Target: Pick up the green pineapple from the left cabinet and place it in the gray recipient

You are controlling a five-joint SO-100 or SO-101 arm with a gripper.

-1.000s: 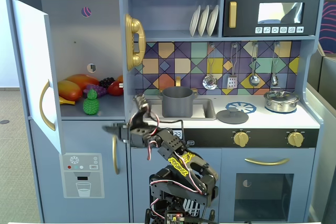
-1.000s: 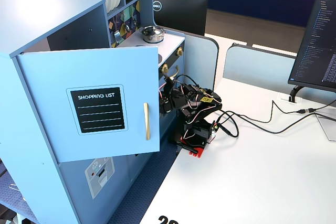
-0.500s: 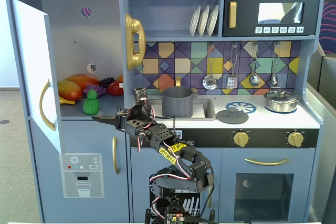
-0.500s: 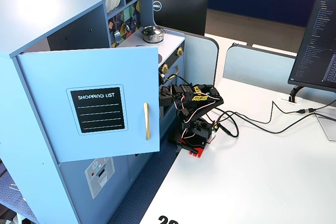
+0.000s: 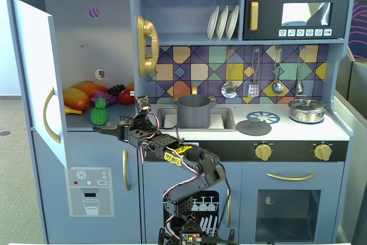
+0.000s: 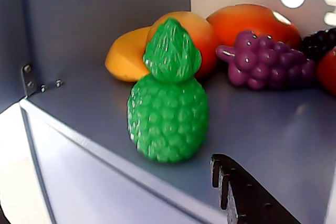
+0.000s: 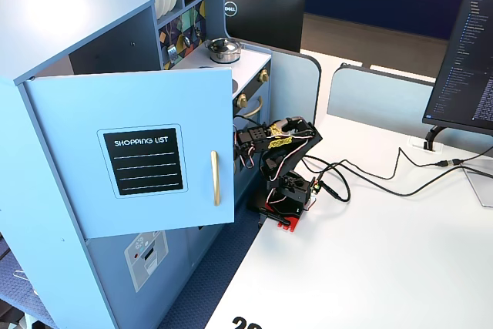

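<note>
Your hand (image 5: 102, 129) reaches toward left cabinet (image 5: 80, 38) shelf edge, holding nothing; jaw gap unclear, can't tell open or closed; green pineapple (image 6: 167, 98) stands upright near shelf front, ahead of grapes (image 6: 265, 61); gray recipient (image 5: 194, 111) sits in sink.

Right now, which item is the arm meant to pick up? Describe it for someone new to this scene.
Look in the open left cabinet of the toy kitchen. On its shelf, in front of the fruit pile, stands the green pineapple. It is the only green, upright piece, nearer the shelf edge than the purple grapes.
</note>
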